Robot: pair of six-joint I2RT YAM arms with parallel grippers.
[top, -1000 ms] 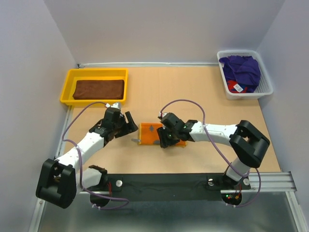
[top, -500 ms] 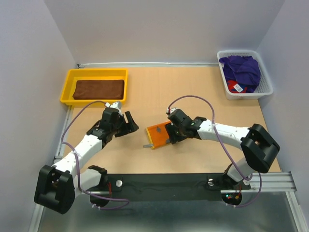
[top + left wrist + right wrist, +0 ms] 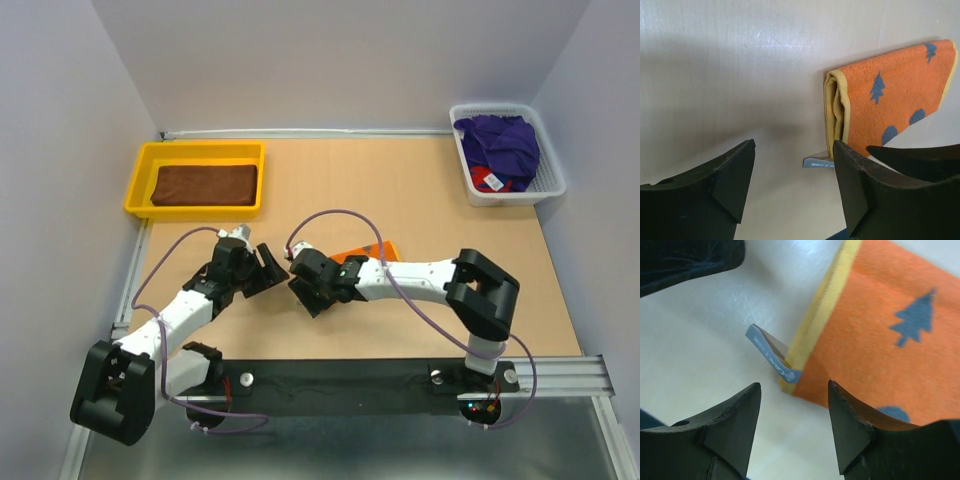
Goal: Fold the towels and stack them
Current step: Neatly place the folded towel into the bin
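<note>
Orange towel (image 3: 890, 105), folded, has slid on the bench (image 3: 420, 200) to 2 o'clock of the right claw (image 3: 794, 386), which released it, jaws wide; left claw (image 3: 792, 145) wide, empty. Next: stack it.

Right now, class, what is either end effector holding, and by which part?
Nothing: left end effector and right end effector both stand open; the orange towel lies unheld.

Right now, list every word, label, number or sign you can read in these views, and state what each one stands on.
Small grey-blue sewn tag on the folded orange terry towel with yellow border: printed lettering, too blurred to read.
White patch on the red cloth in the white mesh plastic basket: too small to read.
Nothing else bears legible text.
</note>
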